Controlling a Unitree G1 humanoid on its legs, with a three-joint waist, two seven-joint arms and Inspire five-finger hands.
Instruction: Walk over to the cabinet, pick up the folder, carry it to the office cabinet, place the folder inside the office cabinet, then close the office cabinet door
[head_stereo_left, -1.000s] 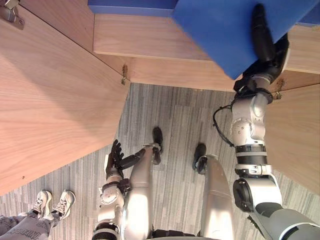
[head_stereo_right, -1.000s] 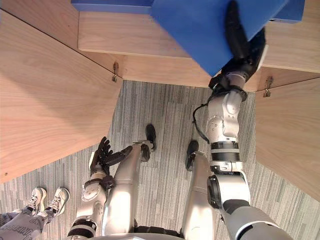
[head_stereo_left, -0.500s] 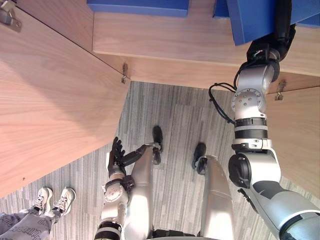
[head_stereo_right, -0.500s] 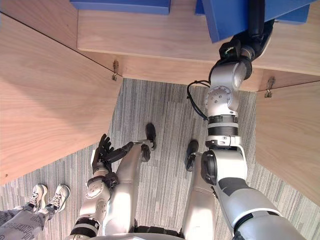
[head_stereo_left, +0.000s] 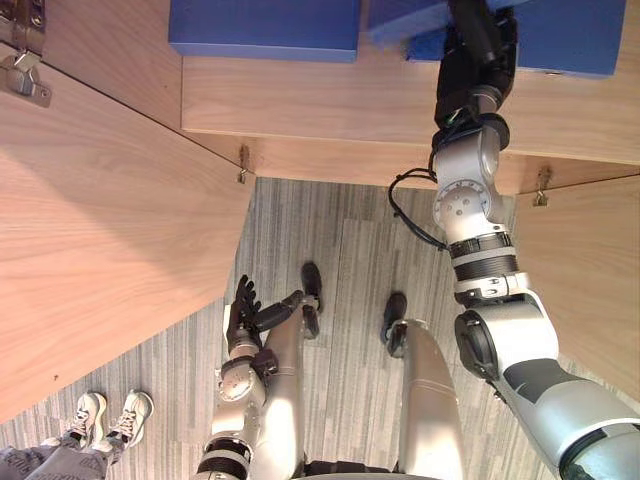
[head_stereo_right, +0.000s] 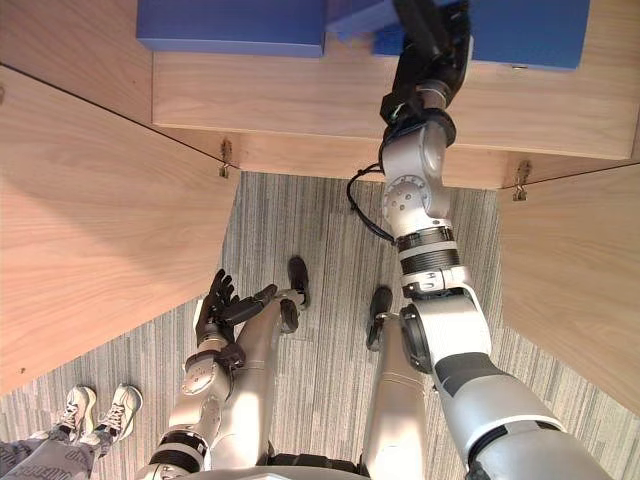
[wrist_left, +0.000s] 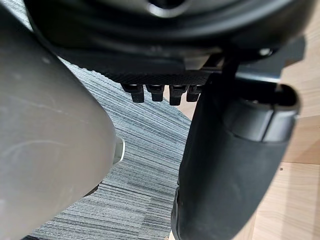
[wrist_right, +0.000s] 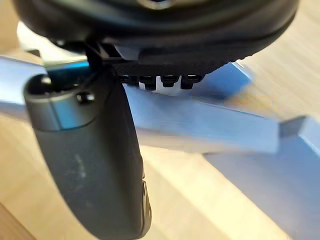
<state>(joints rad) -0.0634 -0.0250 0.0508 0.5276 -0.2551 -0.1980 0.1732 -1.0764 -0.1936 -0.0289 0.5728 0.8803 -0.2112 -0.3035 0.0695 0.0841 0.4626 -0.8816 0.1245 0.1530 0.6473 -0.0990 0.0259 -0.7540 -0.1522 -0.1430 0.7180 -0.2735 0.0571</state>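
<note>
Folder (head_stereo_left: 400, 18) let go beside open right hand (head_stereo_left: 475, 55) at cabinet shelf (head_stereo_left: 300, 95).
Blue boxes (head_stereo_left: 265, 28) flank it; open door (head_stereo_left: 100, 220) stands left; left hand (head_stereo_left: 243, 312) hangs loose, fingers straight.

At twelve o'clock I see the office cabinet (head_stereo_left: 300, 100) in pale wood grain, matt and smooth. Its door (head_stereo_left: 110, 230) at nine o'clock has the same finish. The hinge (head_stereo_left: 22, 65) at eleven is bright bare metal. The folder (wrist_right: 200, 125) by my open right hand (wrist_right: 95, 165) has a smooth, matt blue cover. The hand's shell looks like dark matt plastic. The carpet (head_stereo_left: 345, 240) is grey and ribbed.
</note>
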